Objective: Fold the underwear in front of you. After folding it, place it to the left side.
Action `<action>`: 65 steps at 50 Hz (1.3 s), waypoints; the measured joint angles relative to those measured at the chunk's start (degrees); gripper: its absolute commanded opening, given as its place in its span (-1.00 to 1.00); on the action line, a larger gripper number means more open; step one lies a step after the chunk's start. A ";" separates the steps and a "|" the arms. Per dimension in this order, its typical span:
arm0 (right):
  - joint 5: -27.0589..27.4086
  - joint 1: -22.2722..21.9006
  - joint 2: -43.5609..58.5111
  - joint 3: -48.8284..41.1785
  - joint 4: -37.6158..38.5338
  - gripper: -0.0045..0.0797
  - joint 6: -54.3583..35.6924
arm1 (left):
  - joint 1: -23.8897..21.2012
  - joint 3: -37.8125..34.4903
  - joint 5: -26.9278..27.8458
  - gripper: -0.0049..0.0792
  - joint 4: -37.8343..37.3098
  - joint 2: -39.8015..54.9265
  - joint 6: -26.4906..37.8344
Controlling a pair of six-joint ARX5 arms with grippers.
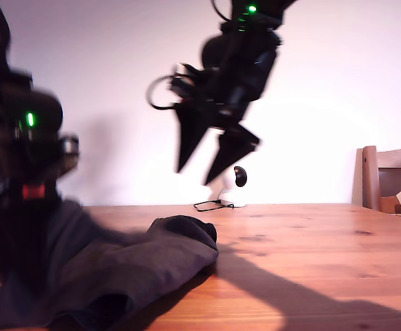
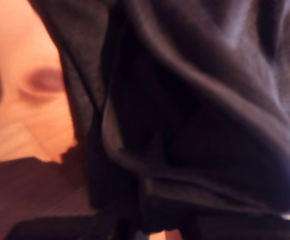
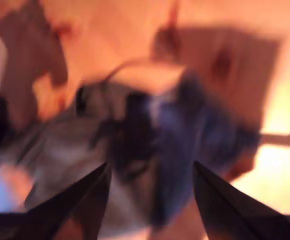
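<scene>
Exterior view: underwear (image 1: 128,272) lying rumpled on the wooden bench (image 1: 310,248), toward the exterior view's left, bunched into a rough heap rather than a tidy fold. Second pincer (image 1: 210,155) hanging high above it, well clear of the fabric, jaws spread and empty. Another dark arm (image 1: 21,158) blurred and close to the lens at the exterior view's left, down by the cloth.

First wrist view: nothing but dark folds of underwear (image 2: 194,120) right up against the camera, bit of bench (image 2: 25,125) beside. First pincer itself not visible, so can't tell if clamped or loose.

Second wrist view: blurry, second pincer (image 3: 149,192) wide open, underwear (image 3: 149,140) far below between the tips.

Probably mid-fold at best; neat fold and placing aside not yet done.
</scene>
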 measured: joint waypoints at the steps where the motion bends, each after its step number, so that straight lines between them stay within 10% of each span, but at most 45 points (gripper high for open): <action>1: 0.42 0.22 0.00 0.00 0.66 0.25 0.17 | -0.02 0.02 -0.15 -0.94 -0.07 0.00 0.20; 65: -10.67 -2.08 9.38 -0.24 -7.67 0.25 -7.17 | -0.39 2.62 -23.34 -0.94 -12.66 -0.63 16.28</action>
